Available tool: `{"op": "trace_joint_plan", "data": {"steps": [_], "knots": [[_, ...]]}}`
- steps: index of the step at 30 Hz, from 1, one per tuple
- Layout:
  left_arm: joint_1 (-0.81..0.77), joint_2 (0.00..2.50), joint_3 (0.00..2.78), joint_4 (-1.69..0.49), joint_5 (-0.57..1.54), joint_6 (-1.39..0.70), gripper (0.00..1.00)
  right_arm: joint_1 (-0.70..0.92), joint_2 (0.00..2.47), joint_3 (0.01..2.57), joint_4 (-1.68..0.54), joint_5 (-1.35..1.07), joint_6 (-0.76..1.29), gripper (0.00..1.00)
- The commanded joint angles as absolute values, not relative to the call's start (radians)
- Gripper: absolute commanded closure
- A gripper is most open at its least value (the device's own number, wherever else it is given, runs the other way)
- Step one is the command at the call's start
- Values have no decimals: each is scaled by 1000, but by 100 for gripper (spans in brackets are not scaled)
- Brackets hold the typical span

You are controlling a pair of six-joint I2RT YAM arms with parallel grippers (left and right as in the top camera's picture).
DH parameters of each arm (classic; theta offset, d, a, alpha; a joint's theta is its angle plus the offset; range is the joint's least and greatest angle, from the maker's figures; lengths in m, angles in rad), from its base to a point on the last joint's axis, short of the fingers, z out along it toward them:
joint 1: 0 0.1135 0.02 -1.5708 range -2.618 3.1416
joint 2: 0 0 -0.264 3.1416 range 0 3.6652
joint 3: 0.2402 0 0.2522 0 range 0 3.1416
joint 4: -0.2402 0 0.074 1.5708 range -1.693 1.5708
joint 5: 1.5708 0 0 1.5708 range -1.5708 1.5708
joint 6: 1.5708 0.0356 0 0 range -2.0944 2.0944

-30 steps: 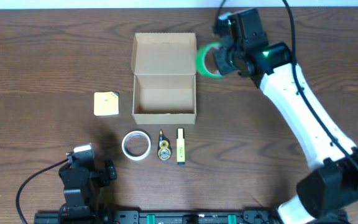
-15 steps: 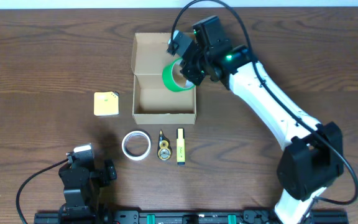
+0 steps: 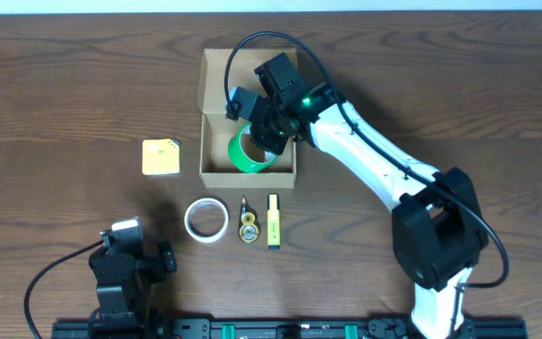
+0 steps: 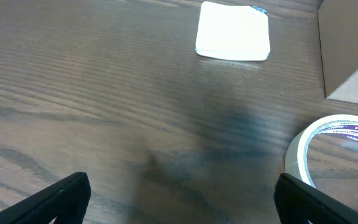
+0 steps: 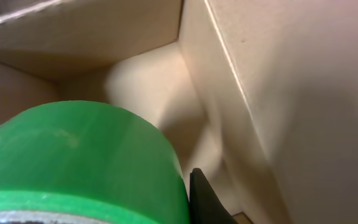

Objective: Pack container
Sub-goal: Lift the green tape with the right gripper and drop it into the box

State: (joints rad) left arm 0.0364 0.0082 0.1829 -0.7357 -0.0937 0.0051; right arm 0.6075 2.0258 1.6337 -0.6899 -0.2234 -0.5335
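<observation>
Right gripper (image 3: 259,138) is clamped on the green tape (image 3: 249,153), holding it tilted inside the open box (image 3: 204,141), low over the tray and near the front wall; my reading is that the arm reaches in to set it on the floor, not drop it. Box sits at table centre, lid flap laid back away from the robot, so the tray is reachable from above. White tape (image 3: 205,219), a yellow-black gadget (image 3: 247,226) and a highlighter (image 3: 273,221) line up just in front of the box, pad (image 3: 161,156) to its left, probably waiting their turn. Left gripper (image 4: 180,186) hangs wide open, empty, near the white tape. Table (image 3: 64,85) is dark wood-grain, matte. Of the room, only a pale strip past the far edge shows.
</observation>
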Motion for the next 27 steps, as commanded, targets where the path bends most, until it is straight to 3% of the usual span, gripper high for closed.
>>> {"op": "trace_joint_plan", "data": {"steps": [1,19,20,21,22,27], "knots": [[32,4,165,-751,-108,20,5,614,2058,1636,-682,-190,-546,99],[32,4,165,-751,-108,20,5,614,2129,1635,-666,-146,-539,99],[32,4,165,-751,-108,20,5,614,2129,1635,-662,-146,-539,84],[32,4,165,-751,-108,20,5,614,2128,1635,-656,-146,-539,56],[32,4,165,-751,-108,20,5,614,2128,1635,-645,-146,-538,42],[32,4,165,-751,-108,20,5,614,2128,1635,-615,-146,-529,35]]}}
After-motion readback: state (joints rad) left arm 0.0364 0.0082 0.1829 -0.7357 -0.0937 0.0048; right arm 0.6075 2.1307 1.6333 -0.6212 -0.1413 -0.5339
